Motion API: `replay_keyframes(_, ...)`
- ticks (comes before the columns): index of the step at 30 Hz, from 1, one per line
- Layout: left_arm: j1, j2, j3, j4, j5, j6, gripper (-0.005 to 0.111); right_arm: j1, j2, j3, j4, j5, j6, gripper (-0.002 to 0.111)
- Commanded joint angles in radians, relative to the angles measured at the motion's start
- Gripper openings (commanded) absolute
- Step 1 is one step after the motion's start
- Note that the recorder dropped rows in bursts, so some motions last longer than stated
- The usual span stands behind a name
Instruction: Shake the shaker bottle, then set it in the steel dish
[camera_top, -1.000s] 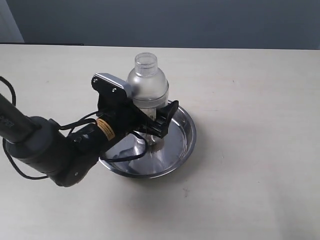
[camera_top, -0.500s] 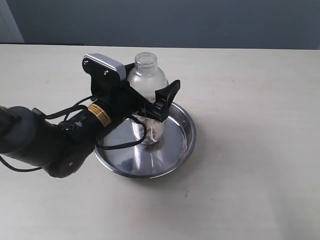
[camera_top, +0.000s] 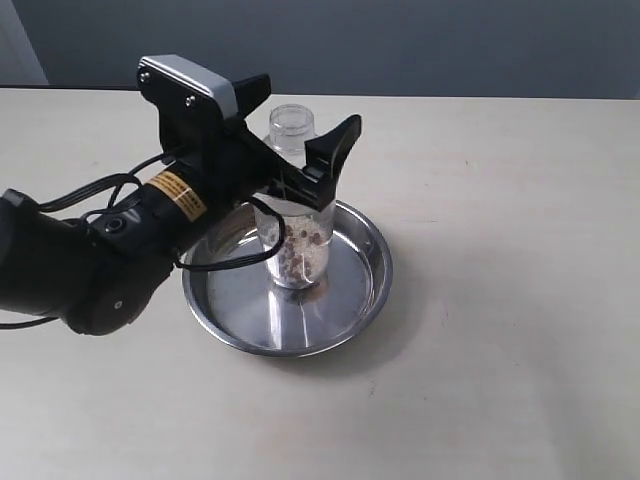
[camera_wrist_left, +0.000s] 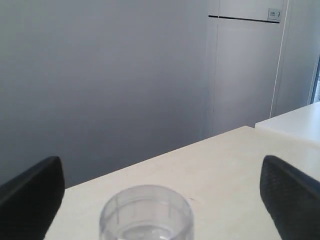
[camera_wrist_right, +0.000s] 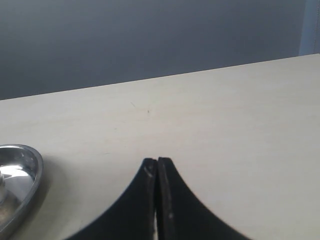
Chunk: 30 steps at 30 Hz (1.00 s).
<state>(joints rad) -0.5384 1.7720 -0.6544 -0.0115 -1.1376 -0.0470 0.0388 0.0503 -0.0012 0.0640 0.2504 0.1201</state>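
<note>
Exterior view: the shaker bottle (camera_top: 298, 250) stands upright on the flat floor of the steel dish (camera_top: 370, 280), which sits mid-bench, well clear of the far edge of the bench (camera_top: 500, 300). Over the last second the left gripper (camera_top: 300, 112) has risen from around the bottle's body to the level of its top. Its jaws are spread wide, one on each side and apart from the plastic. That suggests the placing is done and only the arm's retreat remains.

The left wrist view confirms the release: the round cap (camera_wrist_left: 146, 212) sits between two widely separated black fingers (camera_wrist_left: 30, 200) with bare bench around it. Only the right wrist view shows the right gripper (camera_wrist_right: 157, 167), clenched on nothing, hanging well away from the dish.
</note>
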Motion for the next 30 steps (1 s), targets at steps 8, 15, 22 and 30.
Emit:
replay_keyframes(8,0.0,-0.275,0.0,-0.116,0.334,0.185,0.08,0.001,0.002,0.001,-0.002,-0.016,-0.004,-0.001)
replay_keyframes(15,0.0,-0.532,0.0,-0.33,0.694,0.391,0.025,0.001,0.002,0.001,-0.002,-0.014,-0.004,-0.001)
replay_keyframes(22,0.0,-0.755,0.0,-0.45,0.91,0.528,0.001,0.001,0.002,0.001,-0.002,-0.014,-0.004,-0.001)
replay_keyframes(30,0.0,-0.901,0.0,-0.448,0.995,0.558,0.0,0.001,0.002,0.001,-0.002,-0.014,-0.004,-0.001)
